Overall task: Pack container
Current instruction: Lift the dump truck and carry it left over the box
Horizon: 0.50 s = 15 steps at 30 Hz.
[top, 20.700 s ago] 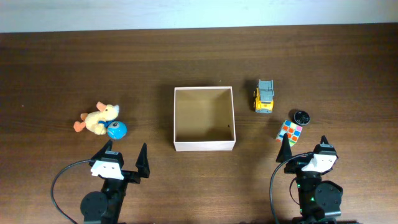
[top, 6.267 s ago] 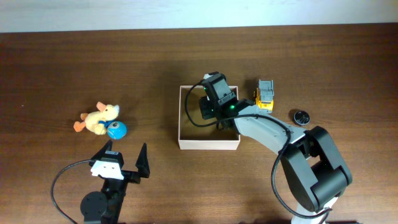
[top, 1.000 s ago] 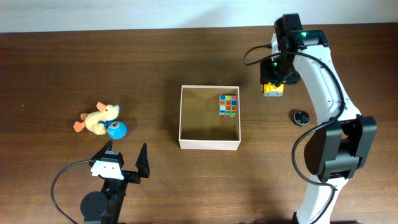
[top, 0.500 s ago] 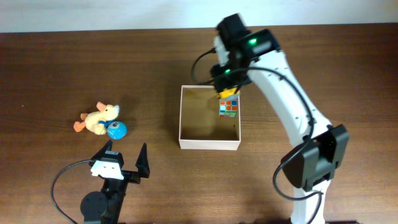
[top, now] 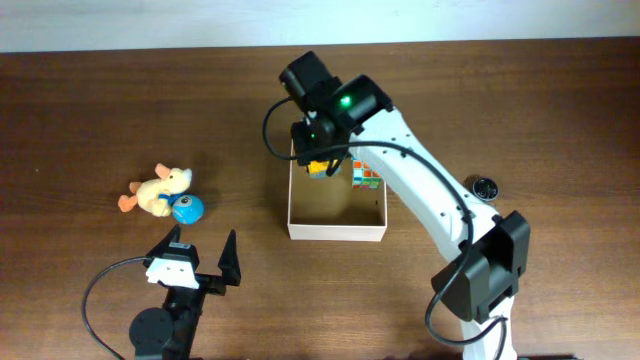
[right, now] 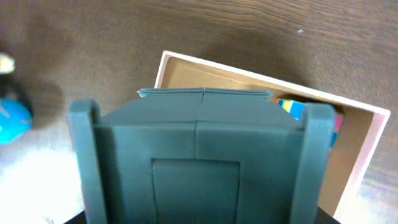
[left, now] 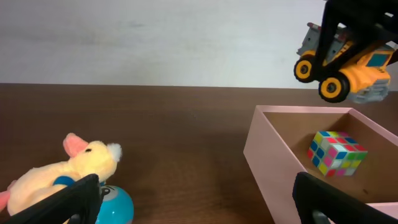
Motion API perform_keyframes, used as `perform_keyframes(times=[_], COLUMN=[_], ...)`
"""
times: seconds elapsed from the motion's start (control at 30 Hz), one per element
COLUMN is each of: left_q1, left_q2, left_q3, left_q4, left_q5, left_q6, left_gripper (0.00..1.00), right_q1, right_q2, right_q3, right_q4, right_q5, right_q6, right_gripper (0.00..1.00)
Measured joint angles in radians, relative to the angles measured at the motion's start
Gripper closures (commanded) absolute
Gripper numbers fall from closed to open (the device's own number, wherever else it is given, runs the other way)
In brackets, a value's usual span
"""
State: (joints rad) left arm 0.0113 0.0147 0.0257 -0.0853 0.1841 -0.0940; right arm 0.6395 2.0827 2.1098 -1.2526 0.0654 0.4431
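The container (top: 337, 232) is a shallow white-walled box with a tan inside, at mid-table. A coloured puzzle cube (top: 368, 175) lies in its back right corner. My right gripper (top: 321, 165) is shut on a yellow and grey toy truck (top: 320, 166), held in the air over the box's back left corner. In the left wrist view the truck (left: 348, 59) hangs above the container (left: 267, 146). The truck's grey bed (right: 196, 162) fills the right wrist view and hides the fingers. My left gripper (top: 201, 240) rests open near the front edge, holding nothing.
A yellow plush duck (top: 157, 190) and a blue ball (top: 187, 208) lie together left of the box, just ahead of the left gripper. A small black round object (top: 484, 188) sits on the table to the right of the box.
The right arm has swung left with the truck, from over the cube's side of the box to over its back left corner. The left arm has not moved.
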Motion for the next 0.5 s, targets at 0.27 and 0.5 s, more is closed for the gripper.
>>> perform_keyframes(times=[0.27,0.5], left_q1=[0.000,0.000], left_q2=[0.000,0.000], left_q3=[0.000,0.000], left_q4=[0.000,0.000], left_q5=[0.000,0.000], left_q6=[0.000,0.000], left_gripper=[0.01,0.01], right_q1=[0.035,0.035], right_q2=[0.011,0.062], right_q3=[-0.027,-0.147], right_q4=[0.039,0.144], right_q5=[0.095,0.110], right_q6=[0.172,0.239], right_gripper=[0.44,0.44])
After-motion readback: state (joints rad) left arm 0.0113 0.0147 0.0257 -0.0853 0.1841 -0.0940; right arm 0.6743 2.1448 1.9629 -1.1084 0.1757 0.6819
